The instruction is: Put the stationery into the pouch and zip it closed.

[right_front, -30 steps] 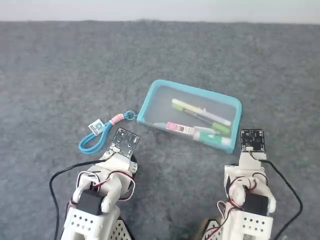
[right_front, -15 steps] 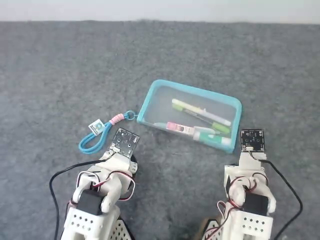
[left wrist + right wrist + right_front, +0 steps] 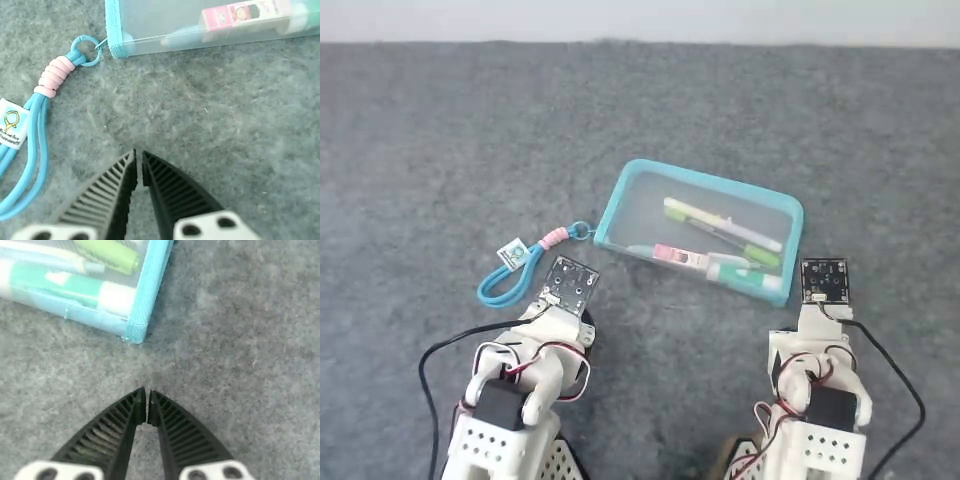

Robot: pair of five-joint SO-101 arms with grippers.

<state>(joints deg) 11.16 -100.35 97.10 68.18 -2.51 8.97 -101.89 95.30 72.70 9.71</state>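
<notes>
You've got the pouch (image 3: 642,208) lying flat just right of centre in the high view, tilted so its right end sits lower. It's see-through with a teal border. The stationery's inside already: a yellow-green highlighter (image 3: 720,225) across the upper part, a pink-labelled pen (image 3: 680,256) below it, and a teal-and-white stick (image 3: 752,279) along the lower right edge. From the pouch's left corner a blue strap (image 3: 510,278) with pink beads (image 3: 555,238) trails down-left. Can't tell if it's zipped.
</notes>
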